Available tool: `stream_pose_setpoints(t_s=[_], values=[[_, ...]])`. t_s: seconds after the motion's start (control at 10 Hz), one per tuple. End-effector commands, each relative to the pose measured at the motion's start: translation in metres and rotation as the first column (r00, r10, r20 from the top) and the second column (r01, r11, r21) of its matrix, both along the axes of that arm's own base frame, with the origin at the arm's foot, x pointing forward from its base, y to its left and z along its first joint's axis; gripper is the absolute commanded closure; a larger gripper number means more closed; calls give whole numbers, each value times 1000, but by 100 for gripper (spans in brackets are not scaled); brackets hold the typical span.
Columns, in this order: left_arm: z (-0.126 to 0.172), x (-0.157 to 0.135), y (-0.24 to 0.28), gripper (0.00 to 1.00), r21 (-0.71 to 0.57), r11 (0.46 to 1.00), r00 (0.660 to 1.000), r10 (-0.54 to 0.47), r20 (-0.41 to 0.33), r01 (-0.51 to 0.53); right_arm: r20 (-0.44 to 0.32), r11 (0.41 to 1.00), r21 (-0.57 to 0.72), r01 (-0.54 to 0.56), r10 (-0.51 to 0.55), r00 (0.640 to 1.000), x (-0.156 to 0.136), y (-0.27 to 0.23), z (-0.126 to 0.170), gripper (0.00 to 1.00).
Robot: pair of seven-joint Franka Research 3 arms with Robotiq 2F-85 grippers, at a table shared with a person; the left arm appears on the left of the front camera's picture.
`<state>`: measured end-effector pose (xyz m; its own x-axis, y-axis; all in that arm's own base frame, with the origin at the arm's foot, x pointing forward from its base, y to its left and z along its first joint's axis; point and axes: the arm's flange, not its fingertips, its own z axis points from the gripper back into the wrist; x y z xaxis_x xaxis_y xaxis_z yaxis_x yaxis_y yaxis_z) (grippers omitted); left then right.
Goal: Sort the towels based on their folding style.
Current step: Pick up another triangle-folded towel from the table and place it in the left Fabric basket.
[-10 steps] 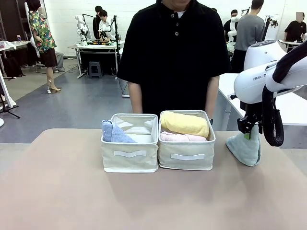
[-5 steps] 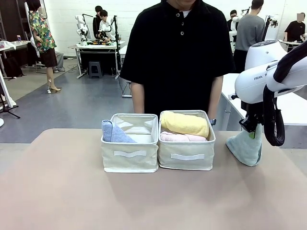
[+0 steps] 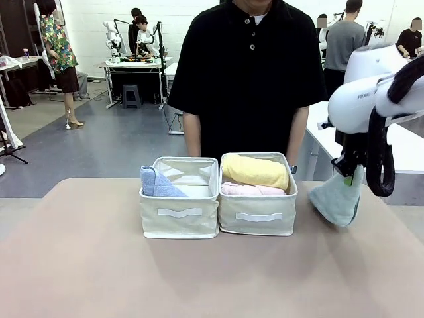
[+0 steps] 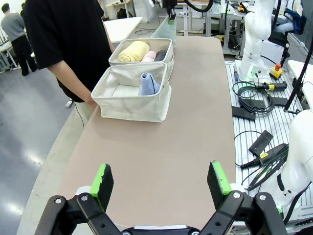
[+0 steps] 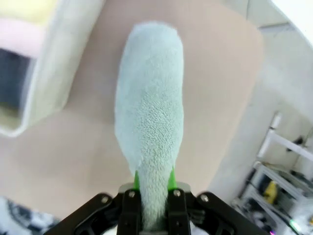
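**mo:** what's in the baskets rn?

**kit:** two cream ones sit side by side, touching, mid-bench (image 3: 99, 265). The left basket (image 3: 179, 215) has just the blue towel (image 3: 156, 182), up against its left wall. The right basket (image 3: 258, 217) has the yellow roll (image 3: 255, 171) on top with the pink roll (image 3: 248, 189) lower down in front of it. From the left wrist cam there's also a grey roll (image 4: 160, 55) next to the pink one, on the robot's side.

**mo:** and the teal one?

**kit:** the teal towel (image 3: 338, 202) hangs from the right hand (image 5: 153, 179), which is clamped tight on its narrow top end. It's just right of the right basket, not touching it. Can't tell if the fat end touches the bench.

**mo:** anything in the way?

**kit:** a person (image 3: 245, 79) in a black shirt stands right behind the baskets at the far edge. The left hand (image 4: 161, 178) is spread wide with nothing in it, over the bench's left end, well apart from the baskets.
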<state>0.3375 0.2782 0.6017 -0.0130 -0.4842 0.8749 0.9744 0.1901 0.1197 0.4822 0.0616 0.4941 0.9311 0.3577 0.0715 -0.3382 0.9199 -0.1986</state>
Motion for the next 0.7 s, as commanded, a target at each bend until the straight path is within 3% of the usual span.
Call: stream_pose_setpoints(t_s=[0.0,0.1,0.2,0.3,0.5,0.6], values=[[1,-2,0,0,-9,1000,1000,4,7,-4,7,998,29,-60,59,998,-74,22,69,100],[1,-2,0,0,-9,1000,1000,4,7,-4,22,994,33,-106,105,994,-105,30,103,100],[1,-2,0,0,-9,1000,1000,4,7,-4,92,991,3,-134,133,987,-134,36,137,100],[1,-2,0,0,-9,1000,1000,4,7,-4,87,979,18,-203,201,976,-152,41,156,100],[1,-2,0,0,-9,1000,1000,4,7,-4,50,979,81,-185,181,982,-163,43,164,100],[1,-2,0,0,-9,1000,1000,4,7,-4,94,984,-4,-180,179,979,-176,44,170,100]])
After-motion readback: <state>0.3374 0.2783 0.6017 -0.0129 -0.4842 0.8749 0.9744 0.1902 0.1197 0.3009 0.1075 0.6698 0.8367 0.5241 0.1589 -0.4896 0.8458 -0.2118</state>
